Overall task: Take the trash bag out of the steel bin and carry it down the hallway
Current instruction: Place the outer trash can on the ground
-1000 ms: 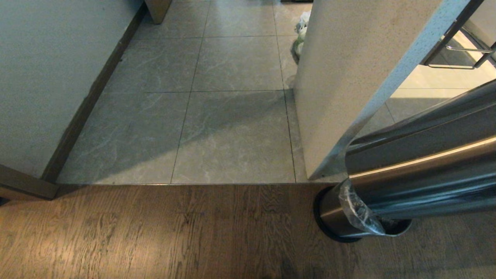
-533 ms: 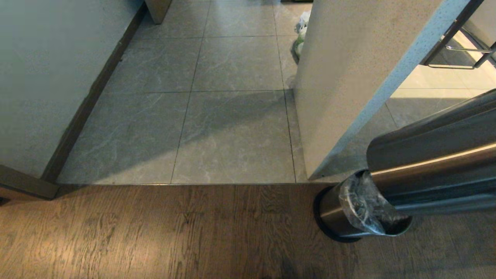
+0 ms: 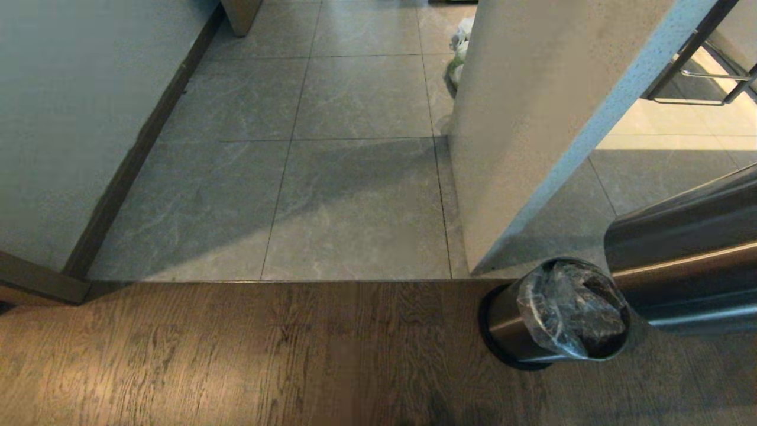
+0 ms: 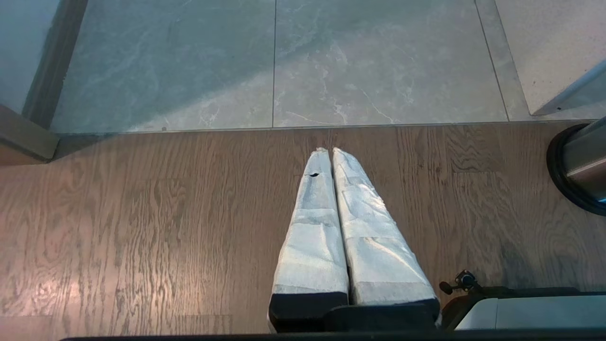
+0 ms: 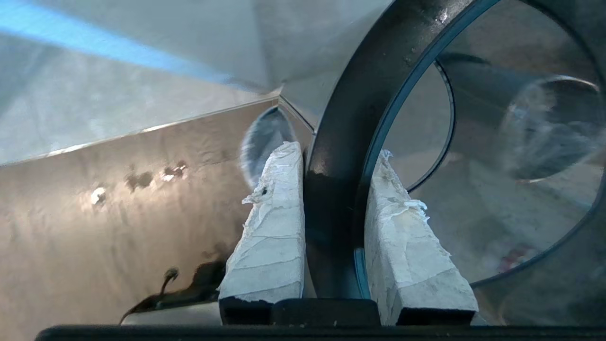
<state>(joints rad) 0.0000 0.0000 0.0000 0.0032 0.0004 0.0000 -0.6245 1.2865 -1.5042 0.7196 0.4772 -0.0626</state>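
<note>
Trash bag [image 3: 562,313] inside the steel bin [image 3: 502,322], crinkled clear plastic folded over the near-left side of the rim and bunched across the opening. Bin upright on the wooden floor [image 3: 236,355], at that floor's far edge where it meets the hallway [image 3: 355,207] tiles, just beside the corner of a white wall [image 3: 532,118].

Right end effector [image 5: 334,161] clamped on the black ring [image 5: 341,142] of a larger steel cylinder [image 3: 686,266], one padded finger outside the ring and one inside. Cylinder held off the floor, roughly upright, entering the head view from the right edge, its open end just beside the bin. Whether touching the bin or apart, cannot tell. Through the cylinder's bore in the right wrist view, bin and bag visible but blurred.

Left end effector [image 4: 330,151] closed on nothing, white-wrapped fingers pressed together, hanging above the wooden floor, well to the left of the bin, with the bin's black base just visible at the side of the left wrist view.

White-green bag [image 3: 458,53] on the hallway tiles at the far side, partly hidden behind the white wall.
</note>
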